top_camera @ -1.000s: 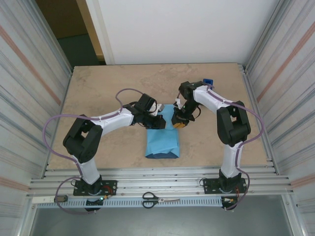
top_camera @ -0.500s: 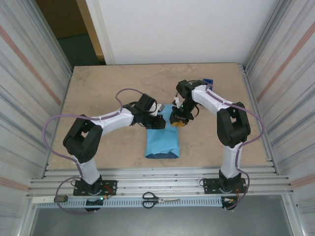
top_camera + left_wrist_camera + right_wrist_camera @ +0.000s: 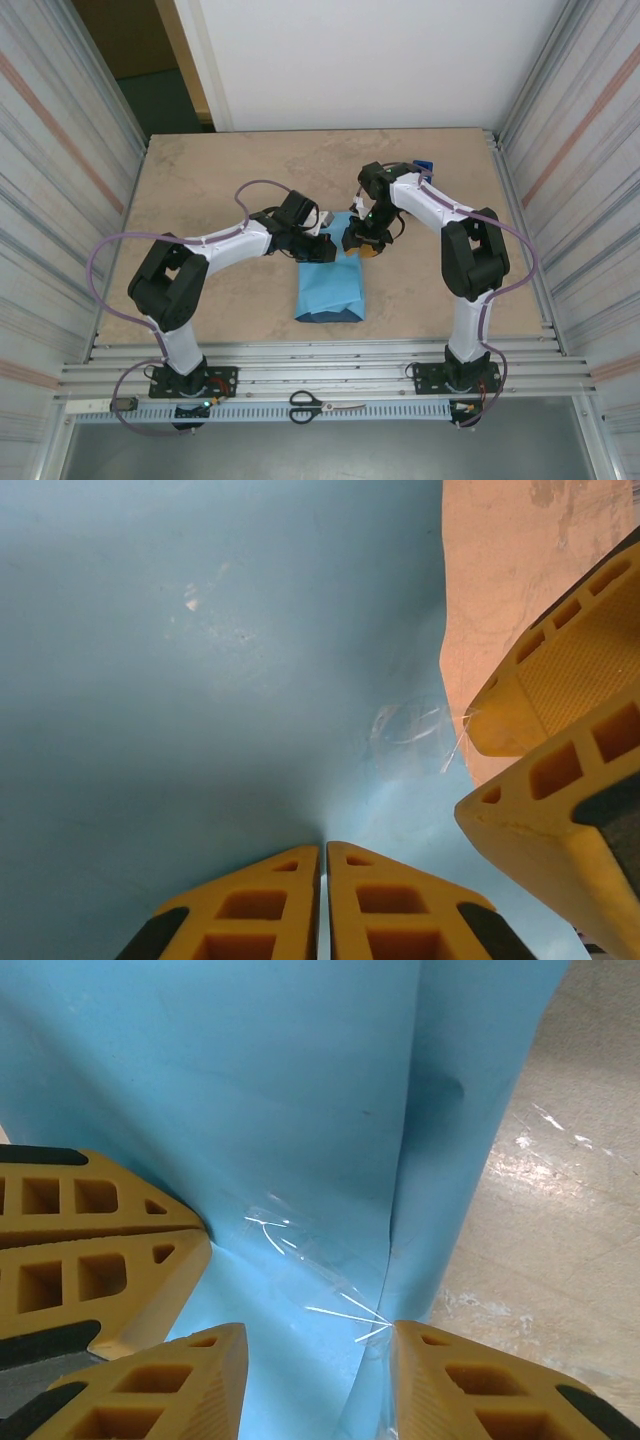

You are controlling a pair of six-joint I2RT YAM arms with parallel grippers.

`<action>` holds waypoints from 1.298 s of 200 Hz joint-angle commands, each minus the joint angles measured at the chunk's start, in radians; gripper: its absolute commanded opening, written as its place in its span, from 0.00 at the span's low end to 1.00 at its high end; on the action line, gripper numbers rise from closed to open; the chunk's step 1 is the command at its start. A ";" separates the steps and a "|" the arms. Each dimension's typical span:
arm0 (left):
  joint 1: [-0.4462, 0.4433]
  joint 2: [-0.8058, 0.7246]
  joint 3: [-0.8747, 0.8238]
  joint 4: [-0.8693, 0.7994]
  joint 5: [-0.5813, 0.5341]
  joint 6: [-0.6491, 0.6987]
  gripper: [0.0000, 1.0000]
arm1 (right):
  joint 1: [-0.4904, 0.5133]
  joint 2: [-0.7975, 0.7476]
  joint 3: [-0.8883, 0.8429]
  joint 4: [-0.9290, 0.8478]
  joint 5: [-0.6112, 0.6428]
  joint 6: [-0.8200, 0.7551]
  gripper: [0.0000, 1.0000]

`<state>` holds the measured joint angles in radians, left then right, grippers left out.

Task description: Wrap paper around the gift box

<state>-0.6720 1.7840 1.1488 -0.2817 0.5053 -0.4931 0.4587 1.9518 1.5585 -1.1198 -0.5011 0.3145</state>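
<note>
Sky-blue thin paper (image 3: 330, 285): I judge its far flap is being taped. My left jaws are closed, right jaws parted; next, press clear tape (image 3: 300, 1260) flat.

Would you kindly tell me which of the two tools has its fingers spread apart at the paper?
The right tool: its yellow fingers stand clearly apart over the light blue paper, whereas the left tool has its fingers pressed together.

L gripper (image 3: 325, 248) & R gripper (image 3: 362, 245) crowd paper (image 3: 330, 290) far end, table (image 3: 200, 190) sides open, dispenser (image 3: 424, 167) far-R corner
</note>
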 commanded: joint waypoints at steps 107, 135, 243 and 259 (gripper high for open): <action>-0.032 0.090 -0.062 -0.122 -0.011 0.030 0.10 | -0.034 -0.047 -0.080 0.073 -0.112 -0.010 0.69; -0.032 0.091 -0.063 -0.123 -0.014 0.032 0.10 | -0.035 -0.058 -0.083 0.084 -0.118 -0.009 0.80; -0.032 0.089 -0.062 -0.131 -0.019 0.037 0.10 | -0.145 -0.335 -0.358 0.355 -0.202 0.133 0.20; -0.032 0.092 -0.060 -0.130 -0.017 0.035 0.10 | -0.138 -0.321 -0.401 0.406 -0.236 0.159 0.04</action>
<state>-0.6720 1.7882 1.1488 -0.2787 0.5129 -0.4900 0.3027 1.6196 1.2213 -0.8200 -0.6365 0.4114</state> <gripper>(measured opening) 0.101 0.136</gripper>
